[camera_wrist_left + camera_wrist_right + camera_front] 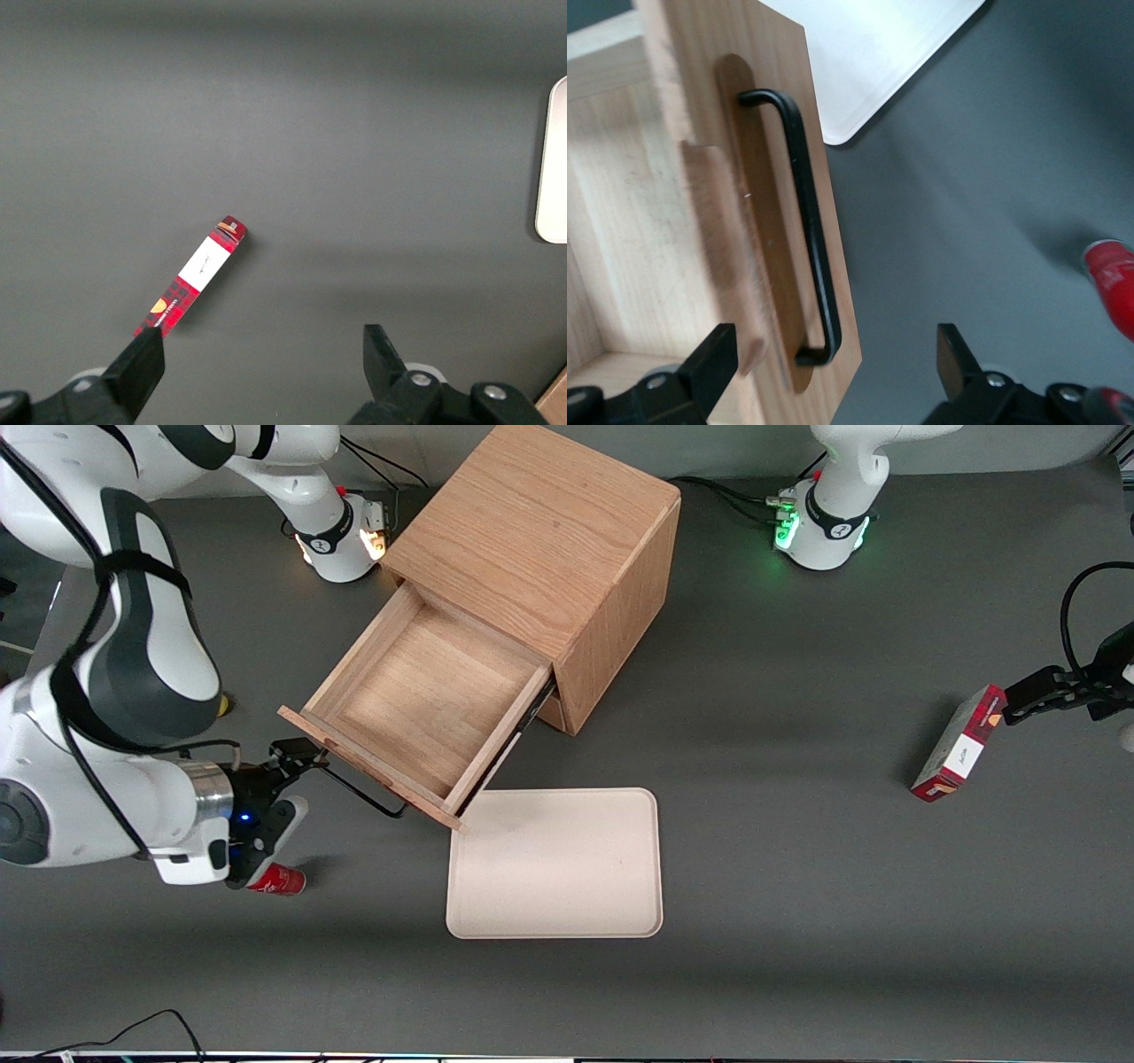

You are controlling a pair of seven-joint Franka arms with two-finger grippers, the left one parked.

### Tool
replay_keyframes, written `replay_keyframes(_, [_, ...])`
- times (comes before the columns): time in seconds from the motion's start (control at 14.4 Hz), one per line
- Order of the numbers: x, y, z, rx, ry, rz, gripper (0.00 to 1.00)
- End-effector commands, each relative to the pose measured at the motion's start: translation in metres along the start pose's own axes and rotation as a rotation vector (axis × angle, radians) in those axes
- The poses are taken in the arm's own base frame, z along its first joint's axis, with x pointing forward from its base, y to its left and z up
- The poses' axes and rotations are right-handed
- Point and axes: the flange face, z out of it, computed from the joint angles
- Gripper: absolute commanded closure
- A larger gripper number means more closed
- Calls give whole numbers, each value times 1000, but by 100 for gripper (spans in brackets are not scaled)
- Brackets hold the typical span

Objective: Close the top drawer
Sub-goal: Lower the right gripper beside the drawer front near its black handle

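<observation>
The top drawer (416, 700) of the oak cabinet (540, 540) stands pulled far out, and its tray is empty. Its thin black wire handle (363, 793) runs along the drawer front, which faces the front camera. My right gripper (297, 779) is open at the working arm's end of that drawer front, level with the handle. In the right wrist view the gripper (835, 345) straddles the drawer front (757, 221), with one finger (713, 354) over the tray side and the other over the table. The end of the handle (811, 257) lies between the fingers, and nothing is gripped. The lower drawer is hidden.
A beige tray (554, 864) lies flat on the grey table, nearer the front camera than the drawer, and also shows in the right wrist view (877, 53). A red can (279, 880) lies under my wrist. A red box (961, 744) stands toward the parked arm's end.
</observation>
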Motion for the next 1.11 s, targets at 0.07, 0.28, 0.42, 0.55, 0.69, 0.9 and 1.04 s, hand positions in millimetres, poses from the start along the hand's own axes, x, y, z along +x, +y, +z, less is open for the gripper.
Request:
replay_keyframes(0.07, [14, 2, 12, -8, -5, 7, 0])
replay_keyframes(0.28, [17, 6, 22, -3, -10, 9, 0])
replay_keyframes(0.42, [19, 9, 25, -12, 2, 11, 0])
replay_keyframes(0.55, [24, 13, 29, -23, 24, 10, 0])
replay_keyframes(0.69, [27, 15, 41, -18, 19, 11, 0])
replay_keyframes(0.9, [28, 17, 51, -14, 20, 20, 0])
replay_keyframes(1.04, [28, 19, 58, -11, 18, 61, 0])
